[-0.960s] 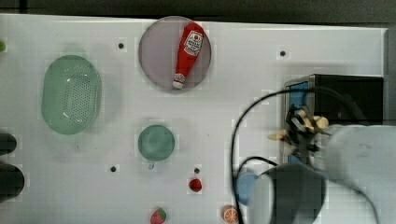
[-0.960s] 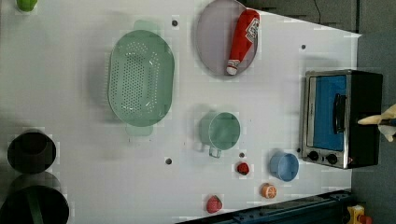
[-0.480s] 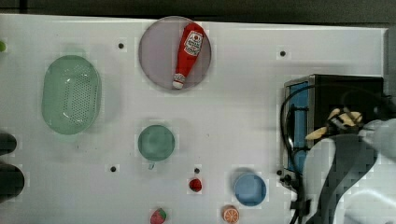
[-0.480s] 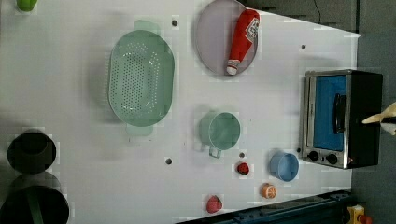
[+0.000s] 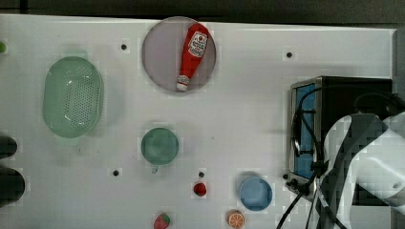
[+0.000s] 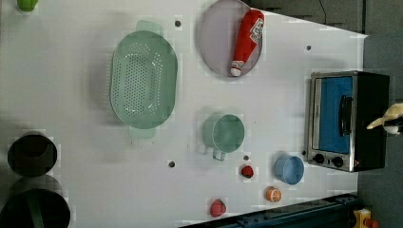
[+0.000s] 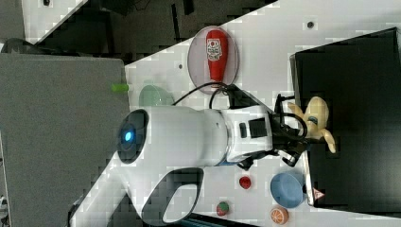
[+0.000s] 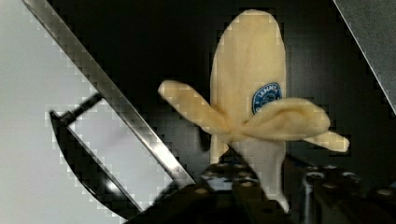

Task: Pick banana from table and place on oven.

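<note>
claw (image 7: pixel 302 135) has carried banana (image 7: pixel 318 119) over oven (image 7: pixel 350 118) top

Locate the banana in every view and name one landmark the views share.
Top view: hidden under the arm.
Left view: banana at the left view's right edge, beside the oven.
Right view: over the oven's black top.
Wrist view: centre, above the oven.
Landmark: the oven.

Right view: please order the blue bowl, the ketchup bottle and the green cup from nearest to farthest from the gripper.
Measured from the gripper, which holds the banana over the oven:
1. Blue bowl, just below it in the right view.
2. Ketchup bottle, on the plate, up and left.
3. Green cup, far left, partly behind the arm.
</note>
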